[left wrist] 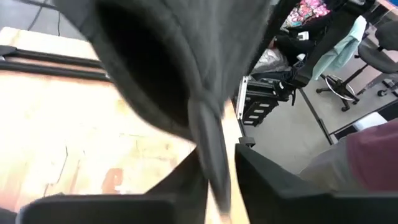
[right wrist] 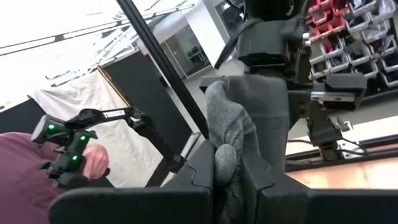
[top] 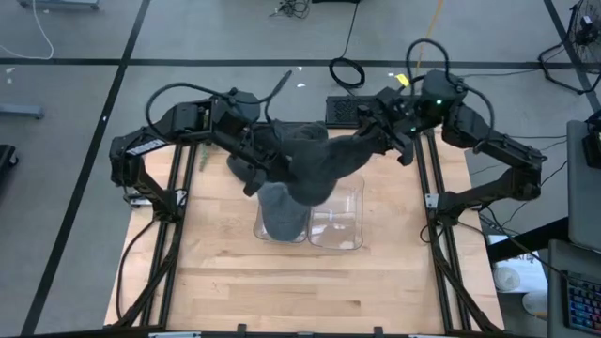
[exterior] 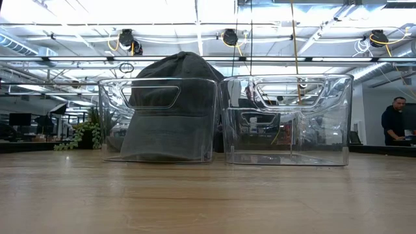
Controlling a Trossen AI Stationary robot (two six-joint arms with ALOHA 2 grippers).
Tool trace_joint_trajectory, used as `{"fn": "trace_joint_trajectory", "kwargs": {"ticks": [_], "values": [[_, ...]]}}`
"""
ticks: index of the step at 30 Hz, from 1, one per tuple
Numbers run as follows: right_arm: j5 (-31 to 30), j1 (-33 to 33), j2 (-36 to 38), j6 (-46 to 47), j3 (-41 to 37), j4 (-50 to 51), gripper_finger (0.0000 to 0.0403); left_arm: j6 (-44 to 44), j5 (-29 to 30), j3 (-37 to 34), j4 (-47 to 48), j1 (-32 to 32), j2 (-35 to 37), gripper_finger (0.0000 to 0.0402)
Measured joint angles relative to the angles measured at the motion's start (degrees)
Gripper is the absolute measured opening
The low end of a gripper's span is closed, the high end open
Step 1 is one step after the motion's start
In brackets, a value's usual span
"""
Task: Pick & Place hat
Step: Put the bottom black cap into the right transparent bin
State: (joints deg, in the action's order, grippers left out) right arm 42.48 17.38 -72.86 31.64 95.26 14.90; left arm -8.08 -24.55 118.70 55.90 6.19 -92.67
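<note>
The grey hat point(top: 305, 167) hangs between both arms, sagging into the left clear bin point(exterior: 159, 120). The right pincer point(right wrist: 227, 168) is clamped on its fabric; the left pincer point(left wrist: 217, 171) pinches the brim loosely. Uneven release could drape it across the bin wall.

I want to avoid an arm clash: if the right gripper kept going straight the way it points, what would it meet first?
Beyond the grey hat pinched in the right gripper, most likely the left gripper, which faces it across the hat; depth is hard to judge.
</note>
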Motion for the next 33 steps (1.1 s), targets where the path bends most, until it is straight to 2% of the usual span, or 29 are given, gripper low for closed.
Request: {"fn": "trace_joint_trajectory", "kwargs": {"ticks": [4, 8, 16, 24, 30, 33], "values": [[-0.02, 0.85, 1.53, 0.02, -0.02, 0.41, 0.0014, 0.0, 1.42, 0.0, 2.63, 1.57, 1.64, 0.0121], [-0.65, 1.02, 3.11, -1.74, -0.02, 1.43, 0.0014, -1.58, 7.33, -0.02, 5.02, 3.63, 4.22, 0.0144], [-8.87, 0.95, 3.82, -12.24, -0.02, 16.02, 0.0014, 4.19, 18.5, 0.0, -0.58, 4.62, 12.95, 0.0151], [-14.26, -0.19, 1.75, -22.3, -0.07, 25.32, 0.0014, 10.7, 18.98, 0.02, -8.17, 4.62, 20.46, 0.0125], [-20.45, -0.21, 1.36, -26.14, -0.41, 32.11, 0.0013, 13.13, 18.66, 0.02, -5.07, 4.73, 22.32, 0.0113], [-21.69, -0.25, 1.42, -26.36, -2.77, 31.07, 0.0013, 13.75, 19.74, 0.02, -2.45, 5.28, 22.4, 0.0114]]}}
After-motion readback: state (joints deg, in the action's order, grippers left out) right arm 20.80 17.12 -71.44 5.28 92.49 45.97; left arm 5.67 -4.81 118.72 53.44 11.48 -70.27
